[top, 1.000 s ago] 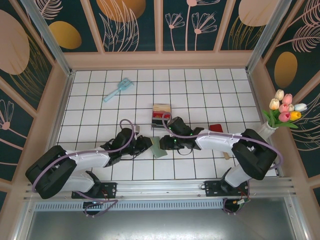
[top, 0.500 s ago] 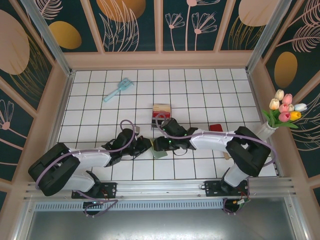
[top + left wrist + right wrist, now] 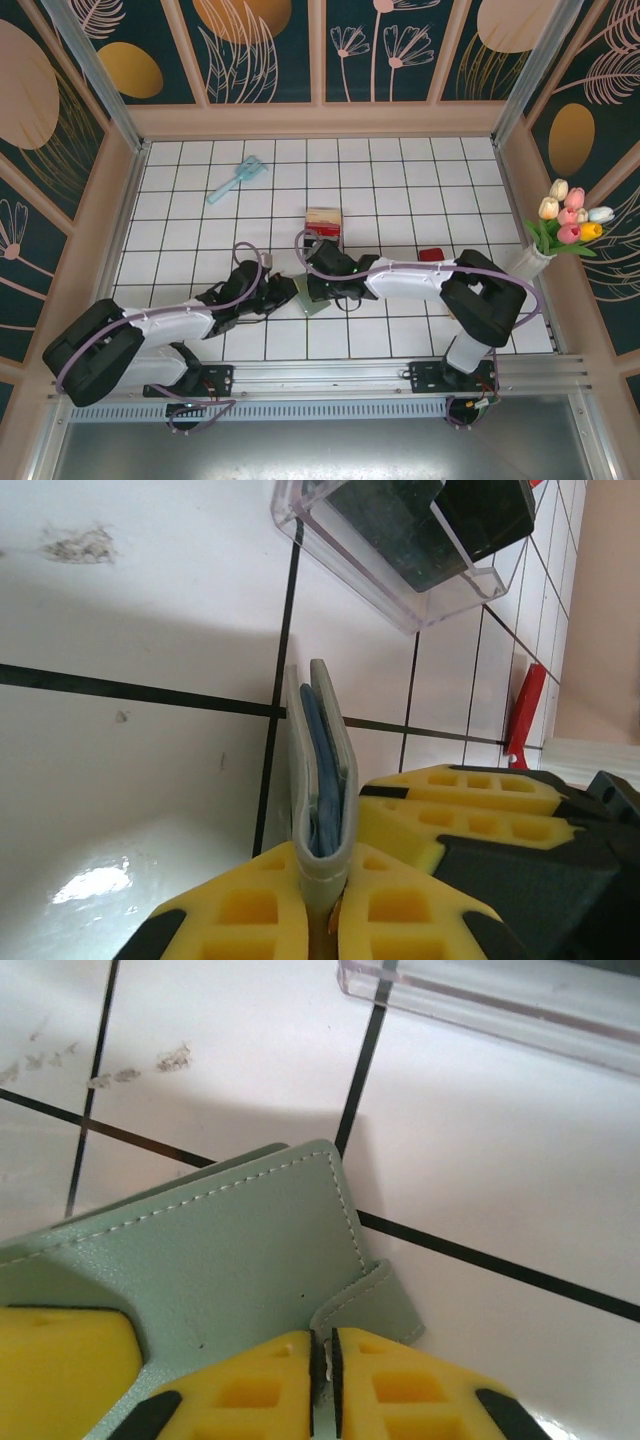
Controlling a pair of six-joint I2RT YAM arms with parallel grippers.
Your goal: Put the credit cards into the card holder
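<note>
The sage-green card holder [image 3: 312, 299] stands on edge, slightly parted, with blue lining showing [image 3: 322, 760]. My left gripper [image 3: 320, 905] is shut on its folded spine. My right gripper [image 3: 322, 1375] is shut on the holder's small closing tab [image 3: 372, 1303], beside the stitched green cover [image 3: 220, 1260]. In the top view the left gripper [image 3: 284, 293] and the right gripper [image 3: 318, 287] meet at the holder. A red spatula lies flat to the right [image 3: 525, 715]. Dark cards sit inside the clear box [image 3: 400, 550].
The clear plastic box [image 3: 322, 222] stands one tile behind the holder [image 3: 500, 995]. A light-blue brush [image 3: 237, 178] lies at the far left. A vase of tulips [image 3: 566, 222] stands at the right wall. Wooden walls ring the tiled floor.
My right gripper has moved slightly left at the card holder's edge. The left gripper and the holder have shifted slightly left and forward.
</note>
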